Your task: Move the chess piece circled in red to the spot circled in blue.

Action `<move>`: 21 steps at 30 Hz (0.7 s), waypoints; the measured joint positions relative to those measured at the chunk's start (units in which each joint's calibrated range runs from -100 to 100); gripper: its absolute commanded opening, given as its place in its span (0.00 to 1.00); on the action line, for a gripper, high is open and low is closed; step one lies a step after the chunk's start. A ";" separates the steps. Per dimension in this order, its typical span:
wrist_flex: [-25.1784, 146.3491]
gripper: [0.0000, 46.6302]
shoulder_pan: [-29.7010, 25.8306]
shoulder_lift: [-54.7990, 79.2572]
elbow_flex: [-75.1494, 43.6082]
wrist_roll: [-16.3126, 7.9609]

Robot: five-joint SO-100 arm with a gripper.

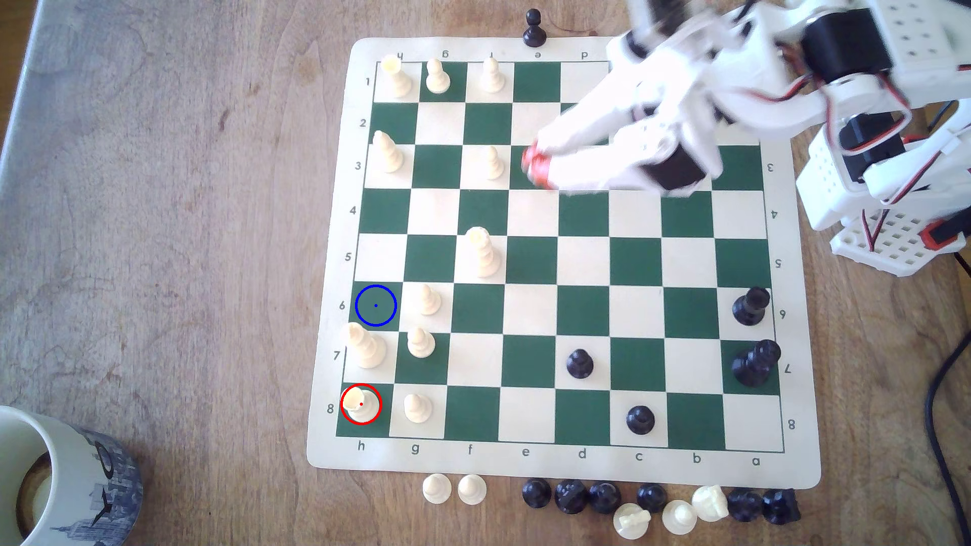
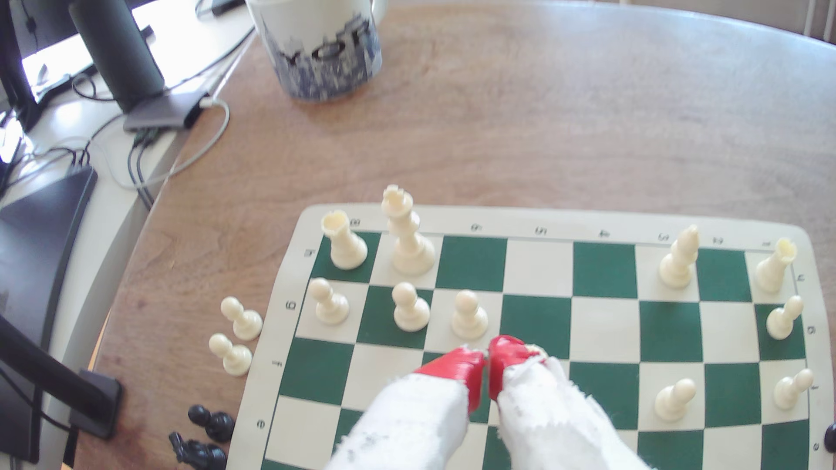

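The end effector [image 1: 537, 167] hung over the upper middle of the board [image 1: 536, 462], above the row marked 3 near the e file in the exterior view, its outline blurred there. In the wrist view its two red-tipped fingers [image 2: 457, 364] stood almost together, the tips all but meeting (a thin dark slit ran between them lower down), and nothing sat between them. It touched no piece.

The rook [image 1: 360, 403] stood upright inside the red ring on the green corner square h8, at the board's lower left in the exterior view, well apart from the end effector. A taller cream piece [image 1: 363, 346] stood on h7 just above it, and a pawn [image 1: 416, 407] on g8 beside it. The blue-ringed square [image 1: 375, 305], h6, lay bare beyond that taller piece. A mug [image 1: 63, 478] sat on the worktop [image 1: 184, 210] off the board's corner.
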 measured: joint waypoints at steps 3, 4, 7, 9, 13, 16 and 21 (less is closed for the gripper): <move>1.67 0.08 -0.96 5.70 -4.07 -1.17; 2.55 0.10 -1.62 10.31 -8.31 -2.30; 3.03 0.14 -3.69 17.76 -15.00 -3.86; 3.03 0.17 -4.79 22.20 -19.16 -4.54; 1.43 0.21 -5.97 33.26 -26.84 -5.86; -0.72 0.23 -6.78 38.04 -29.55 -6.35; -3.59 0.29 -8.63 48.85 -37.14 -6.45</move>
